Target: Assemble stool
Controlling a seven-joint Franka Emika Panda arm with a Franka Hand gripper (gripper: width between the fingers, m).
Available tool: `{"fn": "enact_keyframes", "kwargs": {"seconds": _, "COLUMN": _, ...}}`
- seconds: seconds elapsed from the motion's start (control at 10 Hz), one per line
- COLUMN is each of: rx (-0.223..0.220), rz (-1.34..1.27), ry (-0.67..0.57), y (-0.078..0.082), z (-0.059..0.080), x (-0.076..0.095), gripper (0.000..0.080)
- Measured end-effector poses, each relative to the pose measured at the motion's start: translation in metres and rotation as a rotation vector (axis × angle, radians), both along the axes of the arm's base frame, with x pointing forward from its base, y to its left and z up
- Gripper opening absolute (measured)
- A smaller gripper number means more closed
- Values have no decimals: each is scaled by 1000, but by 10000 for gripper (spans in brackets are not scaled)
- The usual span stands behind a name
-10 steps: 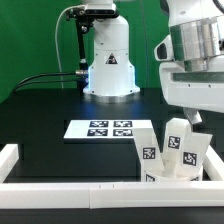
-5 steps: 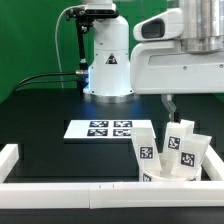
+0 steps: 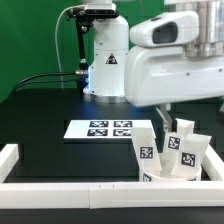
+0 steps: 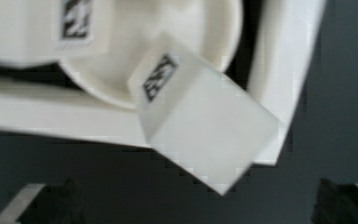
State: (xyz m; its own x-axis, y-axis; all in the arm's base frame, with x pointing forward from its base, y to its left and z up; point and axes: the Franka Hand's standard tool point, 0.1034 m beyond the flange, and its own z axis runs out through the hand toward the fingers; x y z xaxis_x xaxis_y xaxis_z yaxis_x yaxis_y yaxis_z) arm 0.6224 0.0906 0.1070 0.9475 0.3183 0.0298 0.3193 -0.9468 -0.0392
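Here, entries run from the exterior view's left to its right, each placed against the marker board (image 3: 99, 128), which lies flat on the black table (image 3: 40, 115).

Item 1, edge rail (image 3: 60, 186): long white bar along the near side of the table, nearer the camera than the marker board, with a side rail running back at the exterior view's left.

Item 2, robot base (image 3: 108, 60): white column standing behind the marker board, with black cables trailing off toward the exterior view's left.

Item 3, stool legs (image 3: 165, 150): white chunky pieces, each bearing a black-and-white square tag, leaning together just to the exterior view's right of the marker board and close against the edge rail. At least three show; the exact count cannot be told.

Item 4, arm (image 3: 175, 62): large white housing hanging above the legs and filling the upper area to the right of the marker board. A gripper finger shows below it in this view.

Item 5, wrist view: the round seat (image 4: 114, 75), a pale thick disc with a tagged rim, and one tagged leg (image 4: 202, 115) lying tilted across it. The gripper (image 4: 190, 205) shows as two dark fingertips (image 4: 25, 205) spread wide apart, released, grasping nothing.
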Motion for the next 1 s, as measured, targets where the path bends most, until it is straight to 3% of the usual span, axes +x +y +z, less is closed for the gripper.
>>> {"fn": "enact_keyframes", "kwargs": {"seconds": 0.1, "rx": 1, "rz": 180, "ry": 39, "y": 1, "z": -6, "x": 0, "gripper": 649}}
{"fn": "enact_keyframes", "kwargs": {"seconds": 0.2, "rx": 2, "rz": 198, "ry": 17, "y": 7, "z": -6, "x": 3, "gripper": 649}}
{"fn": "enact_keyframes", "kwargs": {"seconds": 0.4, "rx": -14, "rz": 257, "ry": -14, "y": -6, "z": -3, "x": -3, "gripper": 649}}
{"fn": "enact_keyframes", "kwargs": {"seconds": 0.6, "rx": -37, "rz": 359, "ry": -13, "y": -9, "z": -5, "x": -3, "gripper": 649}}
{"fn": "enact_keyframes", "kwargs": {"seconds": 0.8, "rx": -45, "rz": 424, "ry": 18, "y": 7, "z": -20, "x": -20, "gripper": 649}}
{"fn": "enact_keyframes", "kwargs": {"seconds": 1.0, "rx": -48, "rz": 405, "ry": 35, "y": 2, "z": -30, "x": -24, "gripper": 649}}
